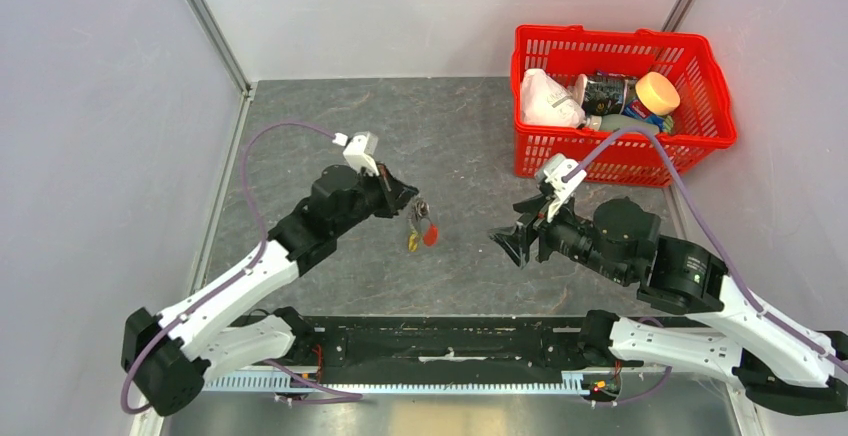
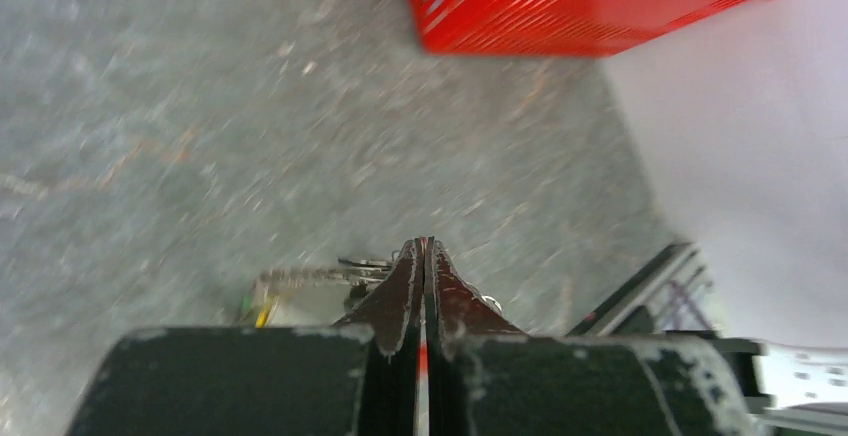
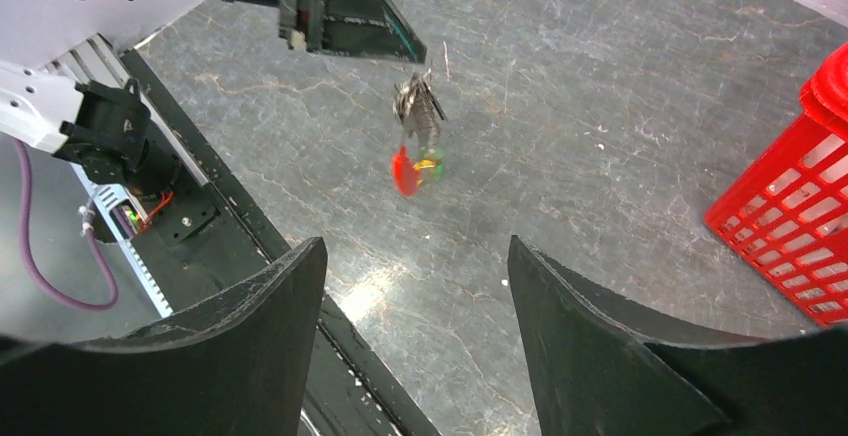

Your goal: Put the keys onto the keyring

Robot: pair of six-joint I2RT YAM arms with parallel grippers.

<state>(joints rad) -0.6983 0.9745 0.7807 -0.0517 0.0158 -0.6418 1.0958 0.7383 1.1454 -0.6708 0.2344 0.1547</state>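
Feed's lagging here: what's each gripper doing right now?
Left gripper: shut on the keyring, keys dangling.
Right gripper: open, holding nothing.

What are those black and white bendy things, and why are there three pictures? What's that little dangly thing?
They are two robot arms bolted to a grey table. One picture looks down from above; the other two come from small cameras on each wrist. The left hand is pinched shut and dangles a small bunch from its tip: little metal keys with red, green and yellow bits. The right hand is open, holding nothing, and faces the bunch. Its camera shows the bunch hanging in the air. A red basket with bottles and other things stands at the back right.
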